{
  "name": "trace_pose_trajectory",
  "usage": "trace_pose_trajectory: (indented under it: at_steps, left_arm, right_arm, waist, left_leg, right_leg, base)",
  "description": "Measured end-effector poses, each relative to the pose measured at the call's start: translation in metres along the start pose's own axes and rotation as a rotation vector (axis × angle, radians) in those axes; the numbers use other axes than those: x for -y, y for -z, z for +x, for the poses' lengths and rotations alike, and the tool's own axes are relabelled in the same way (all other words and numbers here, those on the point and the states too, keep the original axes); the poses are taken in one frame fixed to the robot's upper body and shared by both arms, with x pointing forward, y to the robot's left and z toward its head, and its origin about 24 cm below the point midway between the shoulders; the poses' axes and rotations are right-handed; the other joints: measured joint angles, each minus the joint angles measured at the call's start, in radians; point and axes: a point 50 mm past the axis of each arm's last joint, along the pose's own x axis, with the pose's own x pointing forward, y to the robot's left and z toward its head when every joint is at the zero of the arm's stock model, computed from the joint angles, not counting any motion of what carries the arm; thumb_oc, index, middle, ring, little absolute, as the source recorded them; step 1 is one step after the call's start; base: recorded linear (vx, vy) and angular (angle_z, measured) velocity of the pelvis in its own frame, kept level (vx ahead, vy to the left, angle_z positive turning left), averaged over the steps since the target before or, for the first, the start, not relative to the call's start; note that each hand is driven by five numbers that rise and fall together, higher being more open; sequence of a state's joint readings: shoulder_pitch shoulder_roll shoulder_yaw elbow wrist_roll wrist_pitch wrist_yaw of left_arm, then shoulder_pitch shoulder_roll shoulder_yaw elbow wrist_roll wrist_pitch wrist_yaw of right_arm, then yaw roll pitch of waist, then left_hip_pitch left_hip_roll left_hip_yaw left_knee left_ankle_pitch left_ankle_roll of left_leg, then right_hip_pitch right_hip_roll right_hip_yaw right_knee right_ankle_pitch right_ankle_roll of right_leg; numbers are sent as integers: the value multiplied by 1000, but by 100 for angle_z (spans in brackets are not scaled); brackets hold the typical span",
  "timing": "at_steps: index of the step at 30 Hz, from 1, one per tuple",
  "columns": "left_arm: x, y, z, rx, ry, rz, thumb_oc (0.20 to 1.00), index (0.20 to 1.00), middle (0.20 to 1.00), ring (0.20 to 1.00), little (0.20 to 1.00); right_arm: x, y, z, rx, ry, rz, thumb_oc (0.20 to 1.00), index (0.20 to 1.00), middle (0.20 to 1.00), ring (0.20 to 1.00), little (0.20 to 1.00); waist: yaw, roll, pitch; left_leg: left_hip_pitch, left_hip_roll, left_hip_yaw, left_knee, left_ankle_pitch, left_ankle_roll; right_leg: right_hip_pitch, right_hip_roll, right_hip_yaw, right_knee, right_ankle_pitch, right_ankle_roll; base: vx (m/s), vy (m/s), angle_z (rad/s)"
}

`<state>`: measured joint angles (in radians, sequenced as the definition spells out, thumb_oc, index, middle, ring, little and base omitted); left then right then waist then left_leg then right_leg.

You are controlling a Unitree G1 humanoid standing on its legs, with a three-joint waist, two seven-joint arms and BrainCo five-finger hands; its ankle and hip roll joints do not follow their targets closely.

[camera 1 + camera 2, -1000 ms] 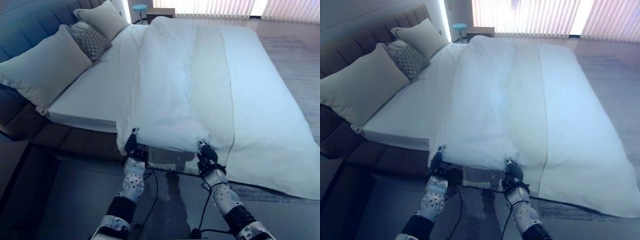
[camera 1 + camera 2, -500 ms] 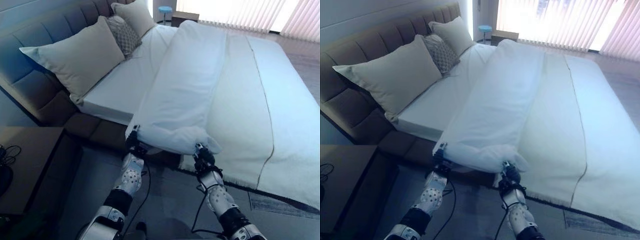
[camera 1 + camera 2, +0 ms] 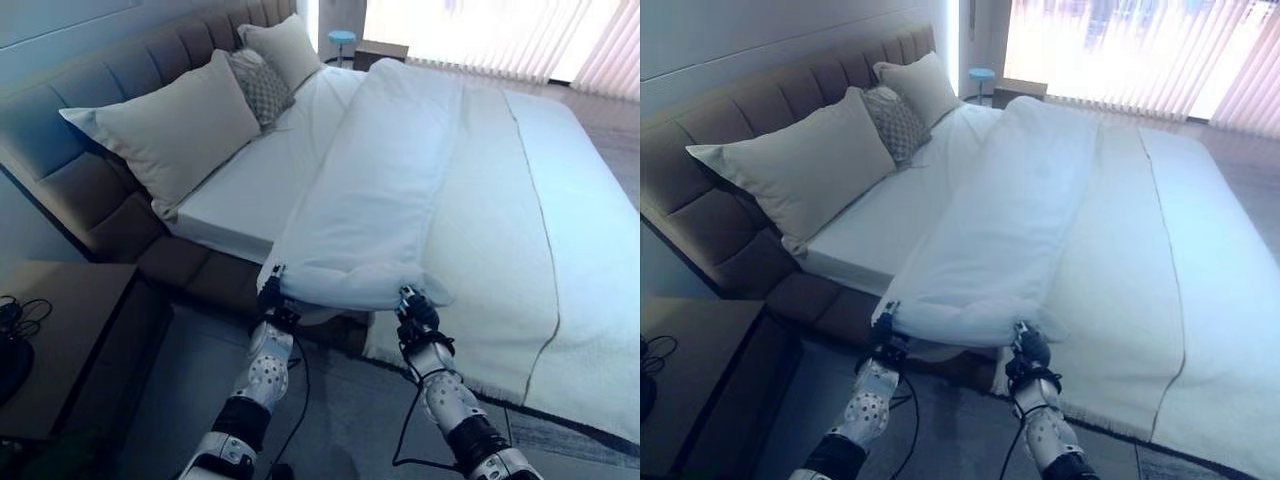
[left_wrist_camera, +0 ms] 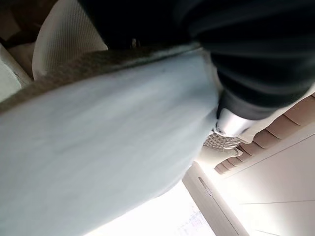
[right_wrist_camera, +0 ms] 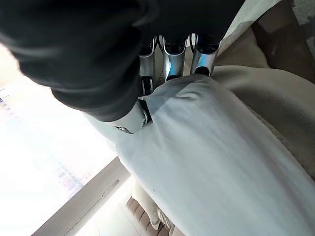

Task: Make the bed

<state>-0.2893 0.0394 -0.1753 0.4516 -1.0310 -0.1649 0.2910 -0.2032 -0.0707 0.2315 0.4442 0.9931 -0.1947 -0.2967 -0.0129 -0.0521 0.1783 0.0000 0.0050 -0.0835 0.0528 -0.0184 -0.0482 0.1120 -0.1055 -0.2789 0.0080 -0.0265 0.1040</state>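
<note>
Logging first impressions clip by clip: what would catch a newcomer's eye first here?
The white duvet, folded into a long band down the middle of the bed, with both hands gripping its near edge: left hand at one corner, right hand at the other. Next, three pillows lined up against the padded headboard to the left, and the bare sheet beside them.

A home bedroom: a wide bed (image 3: 250, 190) with a padded headboard (image 3: 120, 90), pillows (image 3: 170, 130) and a white duvet (image 3: 400, 180), a dark bedside table (image 3: 60, 340), and vertical blinds (image 3: 1120, 50) across a bright window.
</note>
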Motion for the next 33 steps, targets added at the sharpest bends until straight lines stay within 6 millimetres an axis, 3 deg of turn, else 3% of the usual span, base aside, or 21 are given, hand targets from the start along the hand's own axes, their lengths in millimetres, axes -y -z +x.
trace_pose_trajectory:
  at_steps: [9,18,33]
  left_arm:
    - [-15,13,-6,-39,-31,87,200,200,200,200,200]
    - [-48,31,-9,-109,-133,230,200,200,200,200,200]
    - [-77,45,-14,-168,-231,388,200,200,200,200,200]
  right_arm:
    - [35,36,-17,-122,120,-13,200,200,200,200,200]
    - [69,74,-35,-268,233,-58,200,200,200,200,200]
    - [85,82,-33,-326,296,-120,200,200,200,200,200]
  waist:
    - [-1,-5,-10]
    - [-4,8,-28]
    - [-1,52,-32]
  left_leg:
    - [-12,6,-1,-4,8,-9]
    - [-31,11,12,-5,14,-14]
    - [-63,23,33,-11,15,-16]
  right_leg:
    - [10,14,55,-39,0,-1]
    - [6,23,79,-67,0,-1]
    - [-38,32,97,-73,-1,-1]
  base:
    - [-3,-10,2]
    - [-8,-24,1]
    - [-3,-14,-4]
